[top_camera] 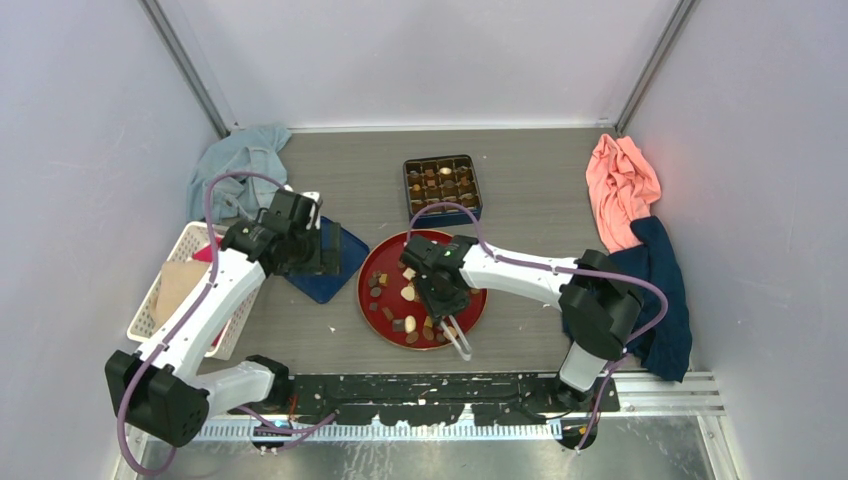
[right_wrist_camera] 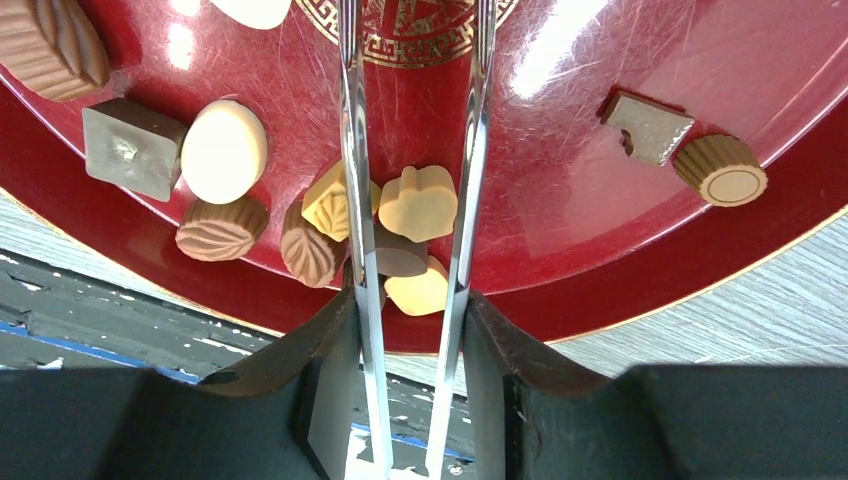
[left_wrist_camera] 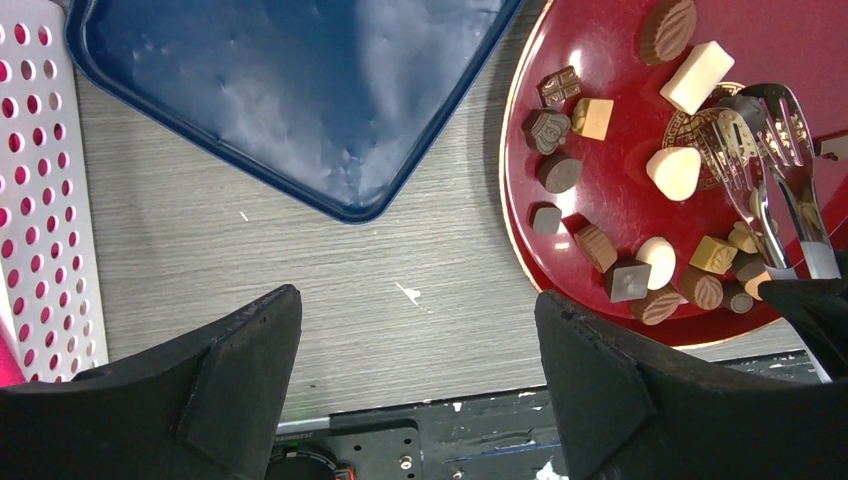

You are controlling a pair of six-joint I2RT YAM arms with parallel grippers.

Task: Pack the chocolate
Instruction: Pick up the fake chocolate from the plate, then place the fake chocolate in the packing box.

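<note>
Presently: grey table (top_camera: 540,190), pale walls (top_camera: 80,150); one red plate (top_camera: 470,305) of chocolate (left_wrist_camera: 675,172), one box (top_camera: 450,215); left gripper (left_wrist_camera: 418,305) agape, right gripper (right_wrist_camera: 410,310) clamping tongs (right_wrist_camera: 352,150).

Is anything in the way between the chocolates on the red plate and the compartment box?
No. Bare grey table lies between the round red plate holding the assorted chocolate pieces and the dark square compartment box; only the right arm's purple cable arches above that gap.

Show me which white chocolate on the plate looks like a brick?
The long cream-white block beside the ribbed brown oval on the red plate; the other two white pieces are rounded.
</note>
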